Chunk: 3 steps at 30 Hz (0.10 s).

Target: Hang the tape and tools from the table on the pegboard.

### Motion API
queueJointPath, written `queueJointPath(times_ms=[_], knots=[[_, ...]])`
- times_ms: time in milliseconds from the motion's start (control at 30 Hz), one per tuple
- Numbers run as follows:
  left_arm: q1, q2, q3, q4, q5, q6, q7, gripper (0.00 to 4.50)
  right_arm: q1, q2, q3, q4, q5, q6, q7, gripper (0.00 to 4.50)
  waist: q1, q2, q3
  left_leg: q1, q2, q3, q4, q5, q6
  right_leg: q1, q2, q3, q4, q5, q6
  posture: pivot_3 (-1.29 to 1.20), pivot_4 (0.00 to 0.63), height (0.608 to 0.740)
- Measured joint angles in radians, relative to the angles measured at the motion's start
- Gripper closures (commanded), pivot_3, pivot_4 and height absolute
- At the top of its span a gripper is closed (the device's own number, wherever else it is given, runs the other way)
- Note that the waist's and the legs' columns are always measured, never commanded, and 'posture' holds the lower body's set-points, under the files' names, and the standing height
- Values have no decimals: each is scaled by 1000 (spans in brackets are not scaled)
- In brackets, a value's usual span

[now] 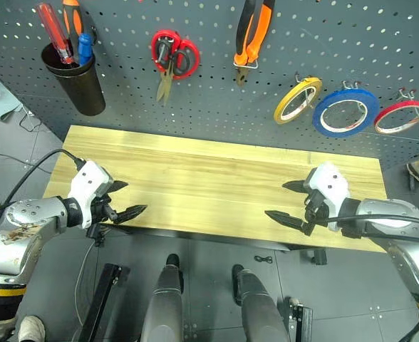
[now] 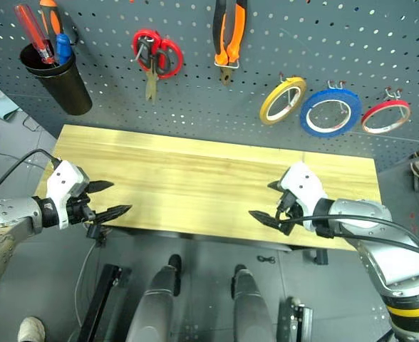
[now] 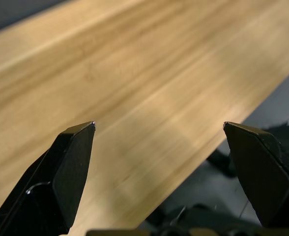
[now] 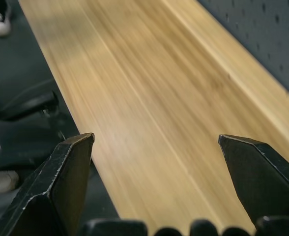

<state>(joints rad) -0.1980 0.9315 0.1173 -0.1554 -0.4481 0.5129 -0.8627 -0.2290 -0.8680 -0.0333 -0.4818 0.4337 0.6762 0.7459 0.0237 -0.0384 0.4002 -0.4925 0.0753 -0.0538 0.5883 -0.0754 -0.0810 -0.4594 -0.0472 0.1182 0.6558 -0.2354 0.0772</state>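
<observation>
- Table [image 1: 216, 178]: long tabletop of pale wooden planks, its long axis running left to right below the pegboard [image 1: 216, 107]; none of the task's things lies on it.
- Tape [image 1: 346, 112]: blue ring hung on a hook at the far right of the pegboard, between a yellow ring [image 1: 297, 100] and a red ring [image 1: 399, 117].
- Pliers [image 1: 253, 35]: orange-and-black, hung upright at the upper centre, handles up and nose down.
- Scissors [image 1: 172, 58]: red-handled pair hung on a hook, left of the pliers, blades pointing down.
- Screwdriver [image 1: 54, 32]: clear red handle standing in the black cup [image 1: 75, 82] at the far left.
- Left gripper [image 1: 122, 199]: fingers spread wide, holding nothing, over the near left edge of the table, pointing right.
- Right gripper [image 1: 286, 201]: fingers spread wide, holding nothing, over the near right edge, pointing left.
- Governing relation: every task item lies far from and above both grippers, on the pegboard; the right gripper is nearer the tape, the left nearer the cup. The hanging appears complete, so no further pick seems called for.
</observation>
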Motion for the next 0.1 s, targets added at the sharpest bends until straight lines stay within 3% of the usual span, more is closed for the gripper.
queueJointPath(times_ms=[100], knots=[[-33,-10,-18,64,28,-40,-35,55,16,-4,-17,15,-21,-8,-1,0,0,0,0,0,0,0,0,0,0,0,0,0,0,1,3,106,372,740]])
